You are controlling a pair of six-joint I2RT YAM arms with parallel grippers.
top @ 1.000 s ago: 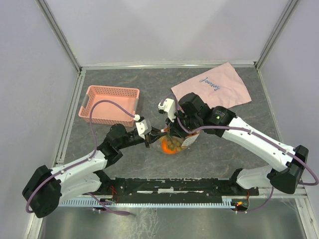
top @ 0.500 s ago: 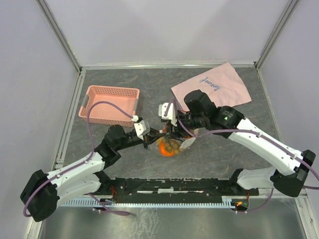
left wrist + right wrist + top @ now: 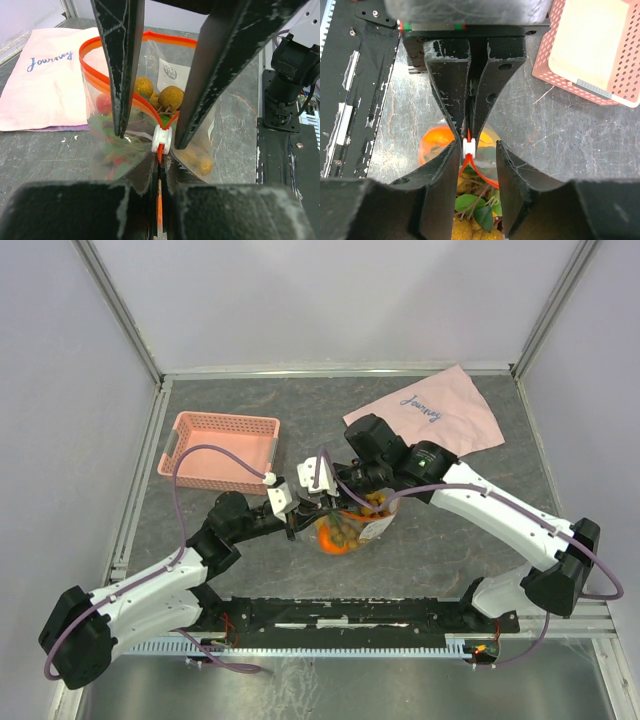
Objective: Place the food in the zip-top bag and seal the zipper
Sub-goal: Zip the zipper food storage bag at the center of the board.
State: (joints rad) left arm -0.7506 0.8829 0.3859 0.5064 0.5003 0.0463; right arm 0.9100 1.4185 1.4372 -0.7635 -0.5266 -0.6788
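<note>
The clear zip-top bag (image 3: 352, 532) lies mid-table with the food inside: tan-brown berries (image 3: 171, 95) with green leaves (image 3: 475, 210), an orange fruit (image 3: 434, 144) and small red pieces (image 3: 103, 102). Its orange-red zipper (image 3: 100, 70) gapes in a loop behind a white slider (image 3: 162, 141). My left gripper (image 3: 160, 167) is shut on the zipper's end just in front of the slider. My right gripper (image 3: 476, 145) is open, one finger on each side of the slider, facing the left gripper (image 3: 470, 115). From above, both grippers (image 3: 308, 517) (image 3: 328, 502) meet at the bag's left end.
A pink plastic basket (image 3: 222, 448) stands at the back left, at the top right in the right gripper's wrist view. A pink cloth with writing (image 3: 430, 415) lies at the back right, behind the bag. The black base rail (image 3: 350, 615) runs along the near edge.
The right gripper let go, swung left along the bag's mouth and now straddles the slider with wider open jaws. The left gripper stayed shut on the zipper end.
</note>
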